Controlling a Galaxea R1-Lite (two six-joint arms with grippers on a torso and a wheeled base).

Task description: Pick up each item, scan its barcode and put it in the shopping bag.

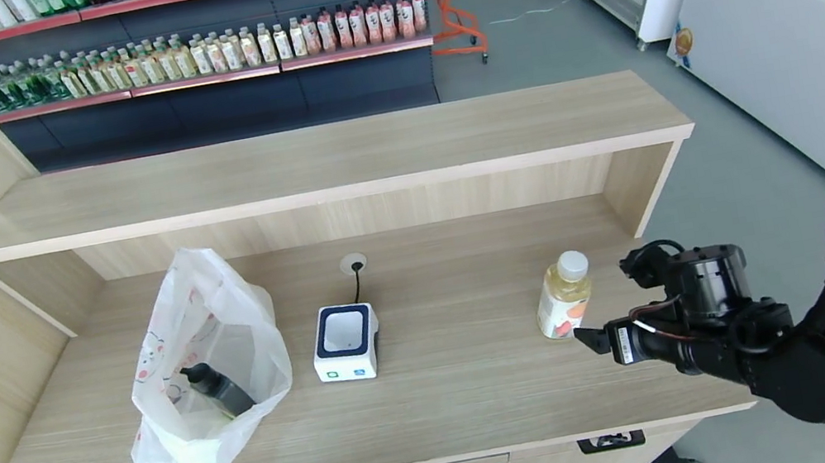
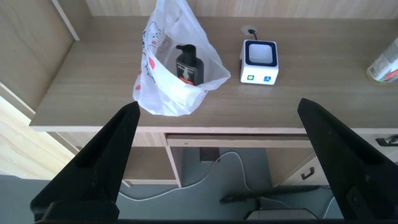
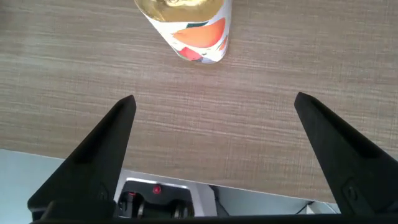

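A drink bottle [image 1: 564, 296] stands upright on the counter [image 1: 453, 375], at 3 o'clock from the scanner [image 1: 347, 341]. The right hand [image 3: 214, 99] sits low at the bottle's 5 o'clock, just short of it, fingers spread apart and empty. Its arm points toward 9 o'clock.

The counter [image 1: 457, 400] is pale wood grain. The shopping bag [image 1: 165, 453] is translucent white with red print; the pump bottle [image 1: 221, 389] is black. The scanner [image 1: 348, 344] is white with a navy top. The drink bottle [image 1: 563, 298] has a white cap and an orange-patched white label.
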